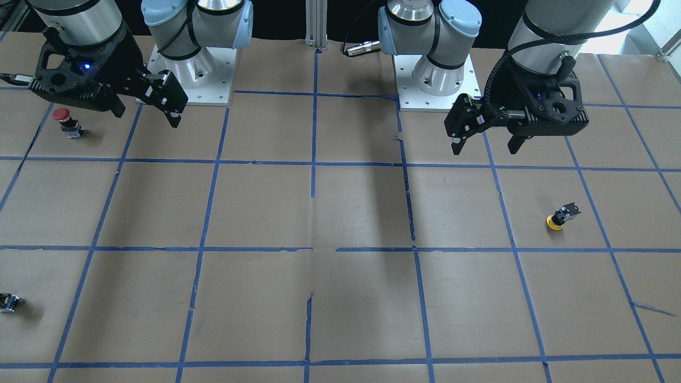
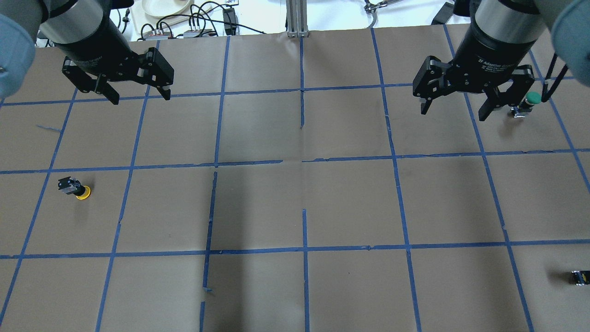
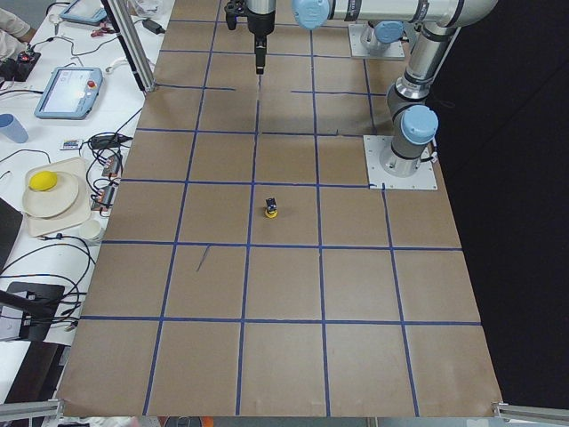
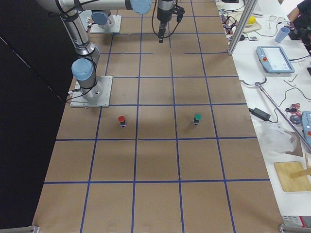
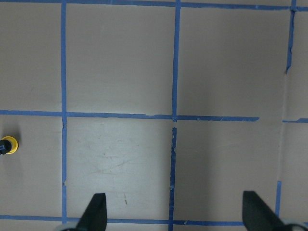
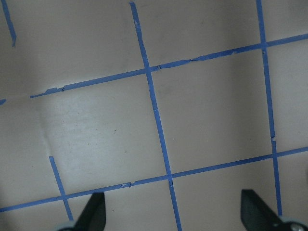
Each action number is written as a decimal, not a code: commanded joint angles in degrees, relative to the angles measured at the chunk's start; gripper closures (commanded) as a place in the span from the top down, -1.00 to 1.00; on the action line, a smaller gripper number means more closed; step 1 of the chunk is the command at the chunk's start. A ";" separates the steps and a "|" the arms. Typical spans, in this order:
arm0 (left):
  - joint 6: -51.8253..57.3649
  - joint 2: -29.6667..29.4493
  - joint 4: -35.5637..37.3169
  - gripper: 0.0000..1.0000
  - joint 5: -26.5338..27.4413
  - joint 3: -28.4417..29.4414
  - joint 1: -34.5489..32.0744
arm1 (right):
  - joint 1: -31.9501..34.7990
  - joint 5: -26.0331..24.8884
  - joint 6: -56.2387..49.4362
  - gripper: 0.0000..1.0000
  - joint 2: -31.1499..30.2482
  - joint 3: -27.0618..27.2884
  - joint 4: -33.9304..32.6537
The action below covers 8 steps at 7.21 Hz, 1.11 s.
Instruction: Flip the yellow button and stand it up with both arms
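The yellow button (image 2: 76, 188) stands in a taped square on the table's left side and seems to rest on its yellow cap with the black body up. It also shows in the front view (image 1: 557, 219), the left side view (image 3: 272, 209) and at the left edge of the left wrist view (image 5: 8, 145). My left gripper (image 2: 139, 97) hangs open and empty above the table, farther out than the button and to its right; it shows in the front view (image 1: 484, 150) too. My right gripper (image 2: 453, 114) is open and empty over the far right (image 1: 146, 117).
A red-capped button (image 1: 63, 120) stands on the right side, near the robot. A green-capped button (image 2: 529, 102) stands just right of my right gripper. The red-capped button's black body shows at the right edge. Blue tape marks a grid on the brown paper.
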 commanded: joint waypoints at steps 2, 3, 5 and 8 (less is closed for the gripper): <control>0.51 0.03 0.02 1.00 -0.15 0.30 0.13 | 0.00 -0.05 0.19 1.00 0.00 0.00 0.00; 0.60 0.46 0.02 1.00 0.02 0.13 0.13 | 0.00 -0.05 0.10 1.00 0.00 0.00 -0.09; 0.78 1.79 -0.25 1.00 0.11 -1.10 0.49 | 0.00 -0.05 0.01 1.00 0.09 0.00 -0.09; 0.78 1.87 -1.03 1.00 0.99 -1.19 3.71 | 0.00 0.04 -0.16 1.00 0.09 0.00 -1.49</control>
